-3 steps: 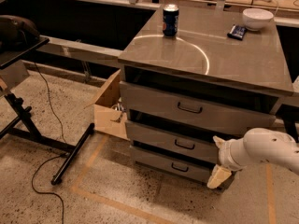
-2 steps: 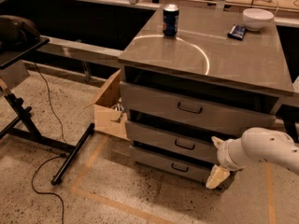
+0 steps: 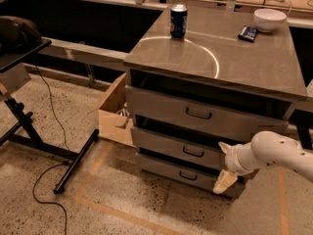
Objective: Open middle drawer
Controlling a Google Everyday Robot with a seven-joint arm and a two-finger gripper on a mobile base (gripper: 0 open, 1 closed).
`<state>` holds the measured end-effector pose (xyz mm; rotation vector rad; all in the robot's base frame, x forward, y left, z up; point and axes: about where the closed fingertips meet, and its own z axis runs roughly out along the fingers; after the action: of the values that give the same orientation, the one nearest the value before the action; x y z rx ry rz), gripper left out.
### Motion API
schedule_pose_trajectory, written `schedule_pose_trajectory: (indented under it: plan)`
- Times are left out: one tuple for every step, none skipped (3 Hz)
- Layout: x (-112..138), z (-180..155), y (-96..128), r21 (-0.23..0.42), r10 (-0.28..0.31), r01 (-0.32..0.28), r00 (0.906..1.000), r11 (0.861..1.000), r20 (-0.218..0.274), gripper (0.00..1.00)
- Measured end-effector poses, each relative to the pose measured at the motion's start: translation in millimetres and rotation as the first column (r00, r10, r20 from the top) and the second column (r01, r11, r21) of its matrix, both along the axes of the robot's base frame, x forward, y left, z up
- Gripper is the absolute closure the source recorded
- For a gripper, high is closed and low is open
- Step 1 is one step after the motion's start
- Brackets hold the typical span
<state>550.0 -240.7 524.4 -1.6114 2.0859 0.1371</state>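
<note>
The grey cabinet (image 3: 220,67) has three drawers stacked at its front. The middle drawer (image 3: 161,143) is the wide shallow one, with a small dark loop handle (image 3: 193,152). The front of each drawer sits about flush with the one below it. My gripper (image 3: 223,164) is on a white arm coming from the right, in front of the right end of the middle and bottom drawers. It is to the right of the handle and apart from it. Its two cream fingers (image 3: 224,181) are spread and hold nothing.
The taller top drawer (image 3: 161,106) and the narrow bottom drawer (image 3: 161,166) flank the middle one. A soda can (image 3: 178,20), a white bowl (image 3: 270,19) and a dark packet (image 3: 248,33) stand on top. A cardboard box (image 3: 113,115) sits at the left, with a black stand (image 3: 29,126) and cable to the left of it.
My gripper has shifted slightly to the left, closer to the drawer handles. The drawers have not visibly moved.
</note>
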Motion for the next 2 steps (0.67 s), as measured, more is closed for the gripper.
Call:
schedule_pose_trajectory:
  plan:
    - [12.0, -23.6, 1.8, 0.033, 0.003, -0.002, 0.9997, 0.999, -0.025, 0.0]
    - [27.8, -38.7, 9.3, 0.054, 0.011, -0.01, 0.9998, 0.999, -0.017, 0.0]
